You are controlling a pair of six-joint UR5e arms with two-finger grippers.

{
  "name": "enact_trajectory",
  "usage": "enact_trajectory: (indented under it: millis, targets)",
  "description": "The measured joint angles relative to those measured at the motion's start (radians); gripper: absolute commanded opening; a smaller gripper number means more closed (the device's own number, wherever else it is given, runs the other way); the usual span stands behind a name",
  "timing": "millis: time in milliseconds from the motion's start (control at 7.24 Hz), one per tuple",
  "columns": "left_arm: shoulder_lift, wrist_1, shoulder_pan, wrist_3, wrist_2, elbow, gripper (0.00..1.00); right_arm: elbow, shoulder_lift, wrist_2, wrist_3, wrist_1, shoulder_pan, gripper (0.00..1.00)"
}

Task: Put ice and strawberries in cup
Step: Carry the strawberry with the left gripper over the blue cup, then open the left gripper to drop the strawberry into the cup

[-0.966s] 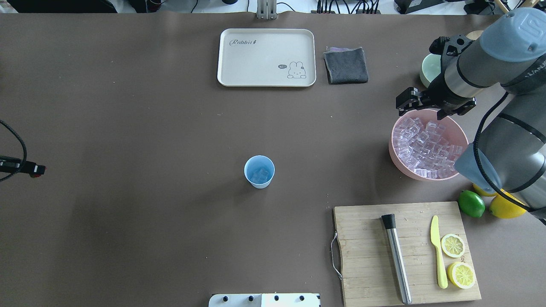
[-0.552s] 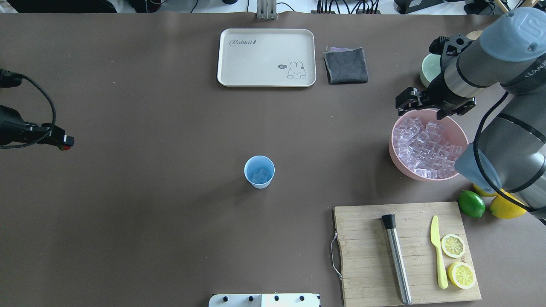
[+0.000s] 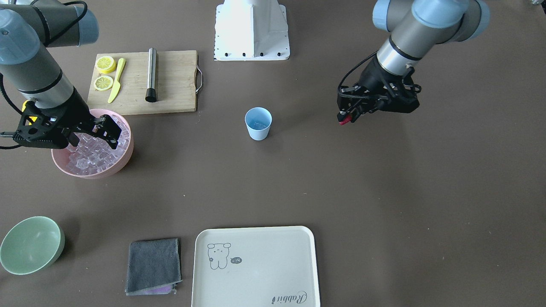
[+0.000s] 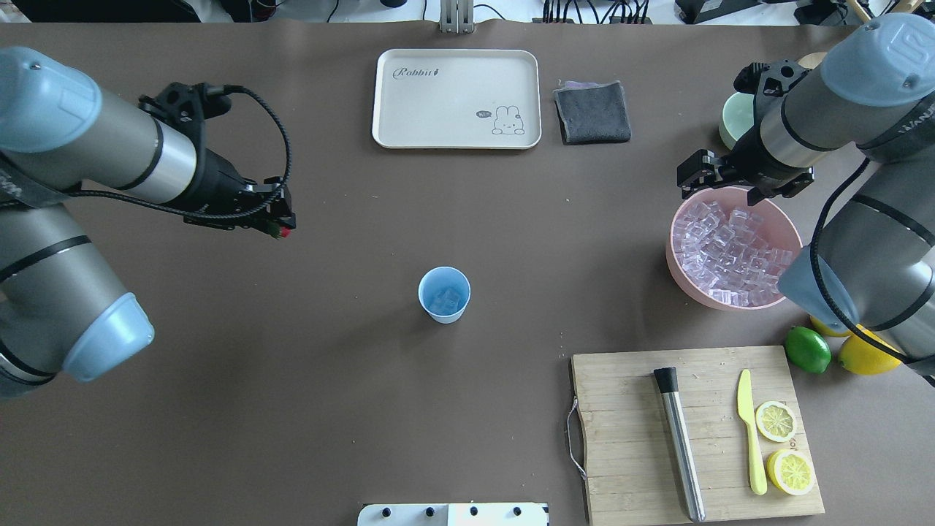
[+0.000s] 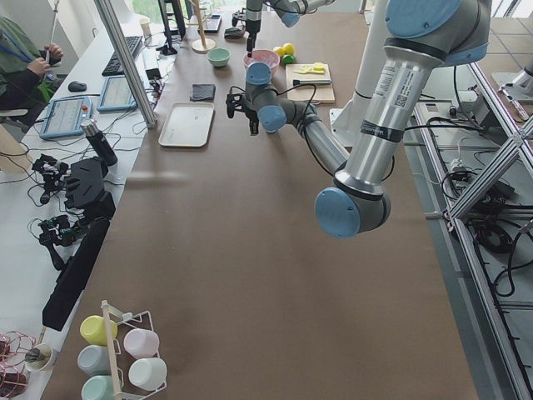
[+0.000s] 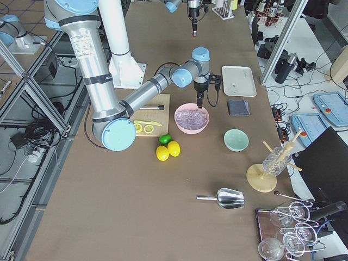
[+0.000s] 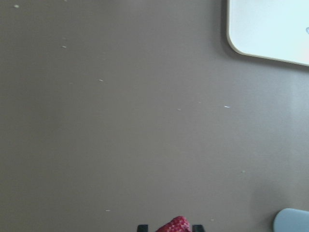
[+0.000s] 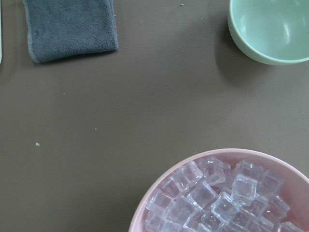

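At mid-frame of the overhead view the cup [image 4: 444, 294] stands upright on the worktop [image 4: 329, 380], w/ ice [image 4: 446, 299] inside. Up-left, well apart, the strawberry [image 4: 282, 233] is clamped in the left hand [image 4: 281, 227]. Step judged: berry carry. Next: centring over the rim, then release. Right hand [image 4: 694, 175], by the pink bowl [image 4: 673, 256]: grip state can't be told.

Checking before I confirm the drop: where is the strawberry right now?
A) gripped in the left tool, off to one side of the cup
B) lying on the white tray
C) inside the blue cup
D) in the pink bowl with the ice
A: the red strawberry shows between the fingers of the left tool, which hangs above the table, apart from the cup.
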Motion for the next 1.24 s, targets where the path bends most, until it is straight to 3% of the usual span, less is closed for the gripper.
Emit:
enact_trajectory:
  millis: [552,966,1104,1243]
  targets:
    - [-0.216,0.019,0.201,-0.134,0.173,0.118,0.00,0.004,0.005,0.002,0.002,0.001,0.001,1.00]
    - [-0.275,-0.035,0.256,-0.143,0.251,0.220,0.00,0.005,0.002,0.002,0.002,0.000,0.001,1.00]
    - [-0.275,-0.066,0.262,-0.141,0.266,0.245,0.67,0.006,0.001,0.003,0.002,0.000,0.001,1.00]
    - [-0.274,-0.079,0.267,-0.139,0.280,0.256,0.97,0.006,0.000,0.003,0.002,0.000,0.001,1.00]
